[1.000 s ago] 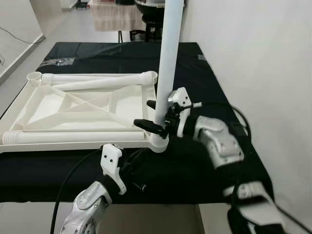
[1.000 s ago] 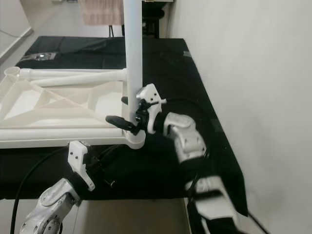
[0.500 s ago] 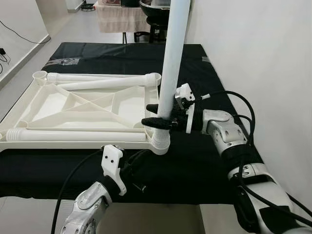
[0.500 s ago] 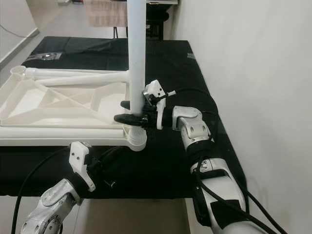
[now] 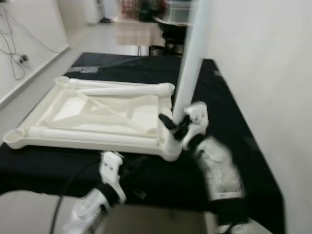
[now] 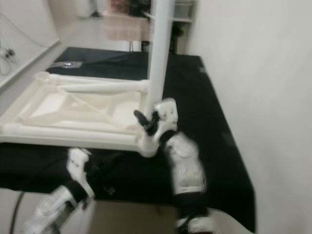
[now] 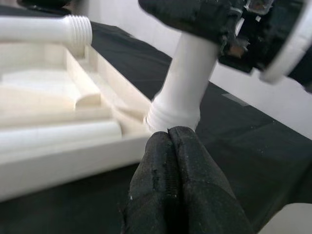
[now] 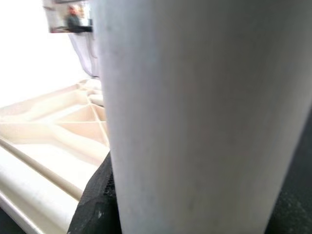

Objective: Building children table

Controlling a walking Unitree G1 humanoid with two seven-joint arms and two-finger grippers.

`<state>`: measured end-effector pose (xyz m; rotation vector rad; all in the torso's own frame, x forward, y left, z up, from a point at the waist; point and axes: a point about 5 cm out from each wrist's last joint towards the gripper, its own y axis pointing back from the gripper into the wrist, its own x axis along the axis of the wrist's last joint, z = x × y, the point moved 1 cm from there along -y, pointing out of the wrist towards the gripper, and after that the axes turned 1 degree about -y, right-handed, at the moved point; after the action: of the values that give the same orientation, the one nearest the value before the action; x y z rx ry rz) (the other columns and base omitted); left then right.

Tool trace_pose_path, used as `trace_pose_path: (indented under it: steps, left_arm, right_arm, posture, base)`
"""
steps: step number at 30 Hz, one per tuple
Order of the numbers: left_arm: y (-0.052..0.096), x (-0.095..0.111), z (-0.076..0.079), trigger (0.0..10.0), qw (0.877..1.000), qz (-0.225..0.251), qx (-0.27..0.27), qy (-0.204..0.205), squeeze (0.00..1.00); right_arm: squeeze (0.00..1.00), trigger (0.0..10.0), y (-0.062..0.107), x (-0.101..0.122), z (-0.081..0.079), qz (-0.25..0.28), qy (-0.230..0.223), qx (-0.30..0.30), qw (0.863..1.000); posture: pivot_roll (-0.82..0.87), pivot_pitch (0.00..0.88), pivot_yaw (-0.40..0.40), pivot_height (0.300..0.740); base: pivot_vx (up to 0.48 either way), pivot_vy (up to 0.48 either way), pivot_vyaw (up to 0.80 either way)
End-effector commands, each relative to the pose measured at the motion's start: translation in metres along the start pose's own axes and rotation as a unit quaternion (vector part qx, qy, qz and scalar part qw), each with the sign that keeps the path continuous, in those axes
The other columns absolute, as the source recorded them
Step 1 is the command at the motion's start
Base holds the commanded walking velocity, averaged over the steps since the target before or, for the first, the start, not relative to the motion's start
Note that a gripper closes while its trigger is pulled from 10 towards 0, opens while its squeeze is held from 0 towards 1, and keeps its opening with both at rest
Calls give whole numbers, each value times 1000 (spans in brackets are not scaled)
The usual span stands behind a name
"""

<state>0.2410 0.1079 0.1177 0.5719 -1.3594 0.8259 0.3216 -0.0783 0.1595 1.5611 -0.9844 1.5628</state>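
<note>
A white children's table top (image 5: 97, 117) lies upside down on the black-covered table (image 5: 229, 112). One white leg (image 5: 192, 63) stands upright in its near right corner socket (image 5: 171, 147). My right gripper (image 5: 176, 127) is shut around this leg just above the socket; up close the leg (image 8: 195, 117) has a black finger (image 8: 97, 204) beside it. Three more legs lie on the frame, two along the far side (image 5: 122, 90) and one along the near side (image 5: 87, 134). My left gripper (image 7: 168, 134) is shut on nothing, low at the front edge, pointing at the socket (image 7: 175, 114).
A white wall (image 5: 273, 73) runs close along the table's right side. Bare black cloth lies to the right of the frame and in front of it. Light floor, with cables (image 5: 14, 53) on the left wall and blurred furniture (image 5: 170, 19) beyond the table's far end.
The whole picture has shifted and blurred, so the camera moved. My right forearm has swung round towards the front, its gripper still on the upright leg. The left gripper holds its place.
</note>
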Motion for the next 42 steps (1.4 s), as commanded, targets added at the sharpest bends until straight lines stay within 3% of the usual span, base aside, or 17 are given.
trace_pose_path:
  steps: [1, 4, 5, 7, 8, 11, 15, 16, 18, 19, 21, 22, 26, 27, 35, 39, 42]
  left_arm:
    - [-1, -2, 1, 10000, 1000, -3, -5, 8, 0]
    - [-3, -1, -1, 10000, 1000, -1, 0, 5, 0]
    - [-3, -1, -1, 10000, 1000, 1, 5, 4, 0]
    - [-3, -1, -2, 10000, 1000, 2, 7, 4, 0]
    - [-4, -1, -2, 10000, 1000, 2, 8, 4, 0]
    - [-5, -1, -2, 10000, 1000, 2, 6, 5, 0]
    - [-6, -2, -1, 10000, 1000, 1, 2, 8, 0]
    - [-6, -2, -1, 10000, 1000, 0, 0, 9, 0]
    - [-6, -2, -1, 10000, 1000, 0, 0, 9, 0]
    - [-7, -2, -1, 10000, 1000, 0, 0, 10, 0]
    - [-7, -2, -1, 10000, 1000, 0, 0, 10, 0]
    - [-7, -3, -1, 10000, 1000, -1, 0, 9, 0]
    - [-8, -3, -1, 10000, 1000, -2, 1, 8, 0]
    - [-8, -4, -1, 10000, 1000, -2, 1, 8, 0]
    - [-7, -4, 0, 10000, 1000, -2, 3, 6, 0]
    - [-7, -4, 2, 10000, 1000, -1, 2, 8, 0]
    - [-6, -3, 2, 10000, 1000, 0, 2, 9, 0]
  right_arm:
    - [0, 0, 3, -29, 1, -76, -13, -8, 997]
    - [0, 0, -8, -15, 12, -60, -8, -13, 998]
    - [0, 10000, -12, -10, 15, -55, -12, 0, 998]
    - [0, 10000, -14, -7, 18, -51, -15, 8, 999]
    - [937, 10000, -18, -3, 21, -50, -19, 33, 998]
    - [1000, 10000, -19, 0, 21, -50, -20, 60, 997]
    - [1000, 10000, -25, 20, 22, -22, 8, 142, 990]
    - [906, 10000, -27, 28, 23, -12, 15, 186, 982]
    - [906, 10000, -27, 28, 23, -12, 15, 186, 982]
    - [0, 10000, -27, 32, 23, -14, 12, 261, 965]
    - [0, 10000, -27, 32, 23, -14, 12, 261, 965]
    - [0, 10000, -29, 33, 25, -25, 4, 318, 948]
    - [0, 10000, -33, 36, 29, -38, -13, 376, 926]
    - [0, 0, -35, 39, 30, -39, -25, 389, 920]
    - [0, 0, -37, 41, 29, -42, -55, 414, 908]
    - [0, 0, -33, 35, 39, -34, -17, 382, 923]
    - [0, 0, -33, 37, 46, -10, -17, 325, 945]
  posture:
    - [69, 61, -67, 740]
    - [67, 57, -67, 740]
    - [65, 53, -68, 740]
    - [66, 52, -68, 740]
    - [68, 50, -68, 740]
    - [68, 50, -68, 740]
    - [62, 44, -66, 740]
    - [63, 37, -66, 740]
    - [63, 37, -66, 740]
    - [73, 32, -69, 740]
    - [73, 32, -69, 740]
    - [78, 33, -71, 740]
    - [82, 31, -72, 740]
    - [87, 29, -75, 740]
    - [91, 36, -75, 740]
    - [85, 43, -75, 740]
    - [83, 58, -76, 740]
  base:
    - [0, 0, 0]
    - [0, 0, 0]
    - [0, 0, 0]
    - [0, 0, 0]
    - [0, 0, 0]
    - [0, 0, 0]
    - [0, 0, 0]
    - [0, 0, 0]
    - [0, 0, 0]
    - [0, 0, 0]
    - [0, 0, 0]
    - [0, 0, 0]
    - [0, 0, 0]
    - [0, 0, 0]
    - [0, 0, 0]
    - [0, 0, 0]
    - [0, 0, 0]
